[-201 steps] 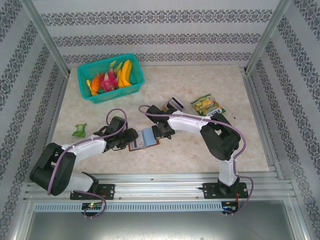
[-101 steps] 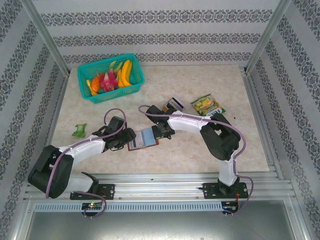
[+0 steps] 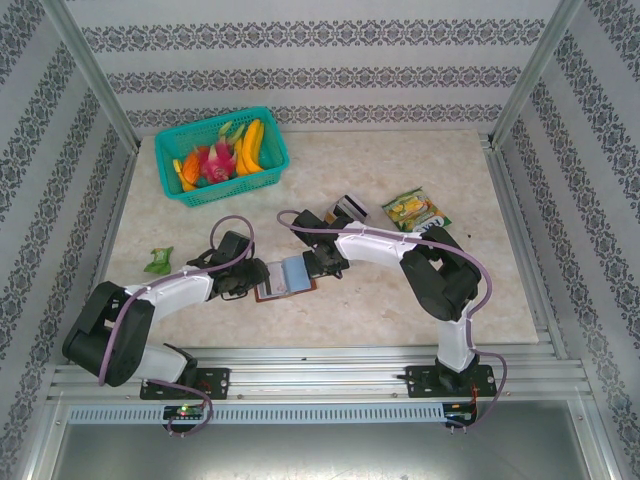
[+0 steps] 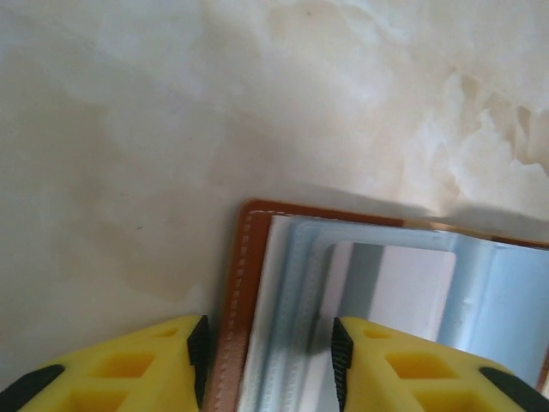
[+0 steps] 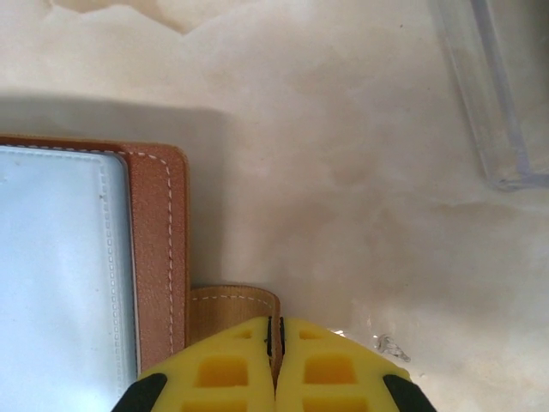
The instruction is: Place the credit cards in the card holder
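Marble tabletop (image 4: 129,129), card holder (image 4: 243,283) cut off, left jaws parted astride its edge, right jaws closed

Teal plastic lattice basket (image 3: 172,150), far-left corner of beige marble-patterned worktop (image 3: 400,300); holds yellow bananas (image 3: 252,146) and pink dragon fruit (image 3: 216,163). Green-yellow foil snack packet (image 3: 413,210), right of centre. Small crumpled green wrapper (image 3: 158,261), left side. Clear plastic box (image 5: 489,94).
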You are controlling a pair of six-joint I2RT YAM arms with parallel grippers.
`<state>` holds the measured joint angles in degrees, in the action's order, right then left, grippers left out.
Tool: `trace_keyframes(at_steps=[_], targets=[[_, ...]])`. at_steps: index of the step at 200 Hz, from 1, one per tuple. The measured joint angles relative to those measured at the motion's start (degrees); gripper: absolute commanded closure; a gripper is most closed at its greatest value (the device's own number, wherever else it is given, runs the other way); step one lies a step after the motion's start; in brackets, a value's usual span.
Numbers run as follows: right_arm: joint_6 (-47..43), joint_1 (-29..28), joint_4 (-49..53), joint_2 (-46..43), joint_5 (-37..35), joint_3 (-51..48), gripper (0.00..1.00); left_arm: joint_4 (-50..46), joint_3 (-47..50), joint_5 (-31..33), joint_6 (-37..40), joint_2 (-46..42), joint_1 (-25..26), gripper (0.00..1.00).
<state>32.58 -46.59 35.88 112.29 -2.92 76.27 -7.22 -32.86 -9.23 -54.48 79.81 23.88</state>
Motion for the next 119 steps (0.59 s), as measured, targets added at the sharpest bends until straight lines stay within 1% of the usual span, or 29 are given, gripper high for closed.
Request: trace_keyframes(at_steps=[14, 48, 82, 119], targets=[[0.00, 0.00, 0.63, 0.00, 0.00, 0.57, 0.97, 1.20, 0.00, -1.05, 0.11, 0.11, 0.04, 0.61], [0.00, 0.00, 2.29, 0.00, -0.20, 1.46, 0.96, 2.12, 0.00, -1.40, 0.31, 0.04, 0.00, 0.64], [0.00, 0.11, 3.61, 0.04, -1.07, 1.53, 0.96, 4.33, 0.52, -3.08, 0.31, -0.81, 0.00, 0.64], [-0.02, 0.76, 4.90, 0.98, -1.77, 1.66, 0.96, 9.66, 1.18, -7.34, 0.28, -2.27, -0.02, 0.62]])
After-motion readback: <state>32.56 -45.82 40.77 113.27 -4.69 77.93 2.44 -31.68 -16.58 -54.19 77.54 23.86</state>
